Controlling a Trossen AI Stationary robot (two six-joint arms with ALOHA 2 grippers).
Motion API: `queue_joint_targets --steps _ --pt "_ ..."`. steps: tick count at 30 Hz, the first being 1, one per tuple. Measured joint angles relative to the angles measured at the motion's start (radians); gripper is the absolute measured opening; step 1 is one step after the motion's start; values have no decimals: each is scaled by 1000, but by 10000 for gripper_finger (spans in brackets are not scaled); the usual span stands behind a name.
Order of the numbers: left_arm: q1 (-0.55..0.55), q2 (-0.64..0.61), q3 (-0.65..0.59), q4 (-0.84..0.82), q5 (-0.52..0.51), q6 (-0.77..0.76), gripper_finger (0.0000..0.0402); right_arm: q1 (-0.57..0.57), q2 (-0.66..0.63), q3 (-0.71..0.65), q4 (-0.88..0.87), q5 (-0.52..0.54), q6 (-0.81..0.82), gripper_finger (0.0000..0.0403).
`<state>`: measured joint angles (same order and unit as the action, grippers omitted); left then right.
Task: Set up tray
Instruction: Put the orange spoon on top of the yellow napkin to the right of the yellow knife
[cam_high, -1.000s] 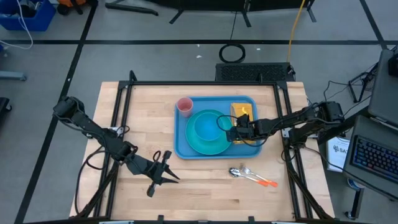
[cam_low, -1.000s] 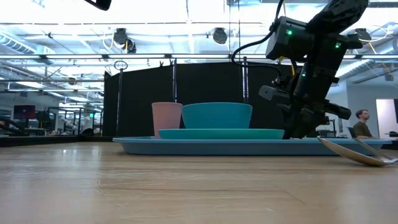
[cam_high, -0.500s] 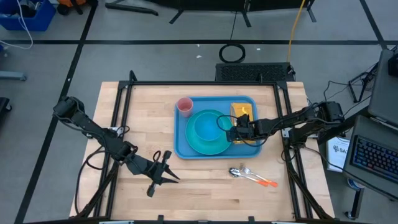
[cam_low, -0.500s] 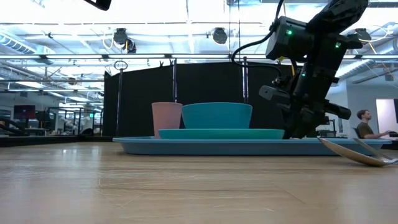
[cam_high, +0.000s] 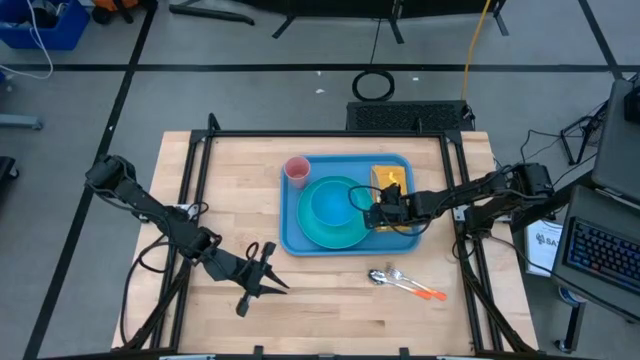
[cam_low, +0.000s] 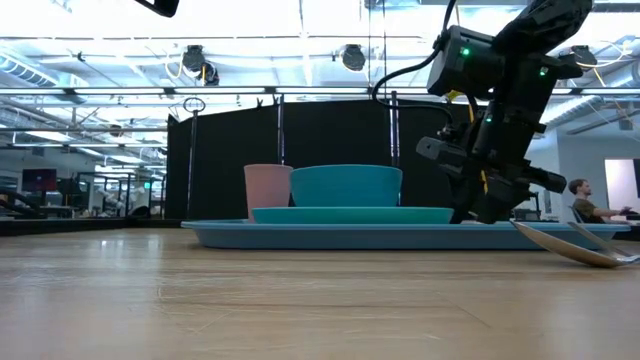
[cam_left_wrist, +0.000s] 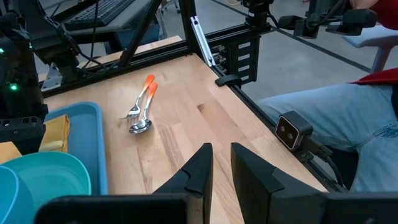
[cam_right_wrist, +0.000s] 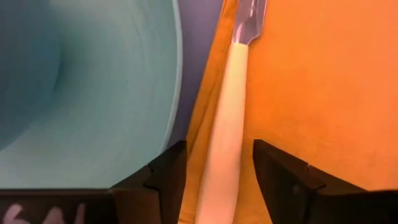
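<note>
Nearest, the left hand (cam_high: 268, 274) waits high above the bare front of the worktop (cam_high: 330, 315), its fingers nearly closed on nothing; just right of it lie a spoon (cam_high: 383, 277) and fork (cam_high: 412, 288), not yet on the tray (cam_high: 292, 236). Farther back, at the tray's right side, the right hand (cam_high: 381, 216) has just spread its fingers, letting go a white-handled knife (cam_right_wrist: 225, 149) onto the orange napkin (cam_right_wrist: 311, 93) beside the turquoise plate (cam_high: 335, 232); so the knife looks placed, and the tray sits mid-worktop with bowl (cam_high: 333, 204) and pink cup (cam_high: 297, 170).
</note>
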<state>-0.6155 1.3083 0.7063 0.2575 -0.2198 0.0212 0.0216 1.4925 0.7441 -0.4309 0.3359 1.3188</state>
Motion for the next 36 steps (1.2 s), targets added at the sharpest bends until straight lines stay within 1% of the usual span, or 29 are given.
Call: queue_joint_targets --steps 5,10,12,18,21,26,28,30,32,34,36 --pt "0 0 0 -1 0 0 63 0 -13 0 0 -6 -30 171" --pt "0 0 0 -3 0 0 63 0 -40 1 -6 -58 -50 165" --pt "0 0 0 -5 0 0 63 0 -52 1 -23 -80 -55 165" --pt "0 0 0 -12 0 0 63 1 -99 1 -95 -85 -50 164" --pt "0 0 0 -18 0 0 63 9 -134 1 -110 -109 -74 164" --pt "0 0 0 -23 0 1 63 62 -197 1 -103 -182 -168 164" --pt "0 0 0 -22 0 1 63 104 -224 1 -90 -182 -198 164" --pt "0 0 0 -23 -1 0 63 154 -247 1 -56 -178 -242 164" --pt "0 0 0 -22 -3 1 63 224 -257 0 21 -138 -304 164" --pt "0 0 0 -22 -7 0 63 301 -256 -9 145 -78 -322 164" --pt "0 0 0 -20 -9 1 63 358 -239 -39 319 -68 -364 164"
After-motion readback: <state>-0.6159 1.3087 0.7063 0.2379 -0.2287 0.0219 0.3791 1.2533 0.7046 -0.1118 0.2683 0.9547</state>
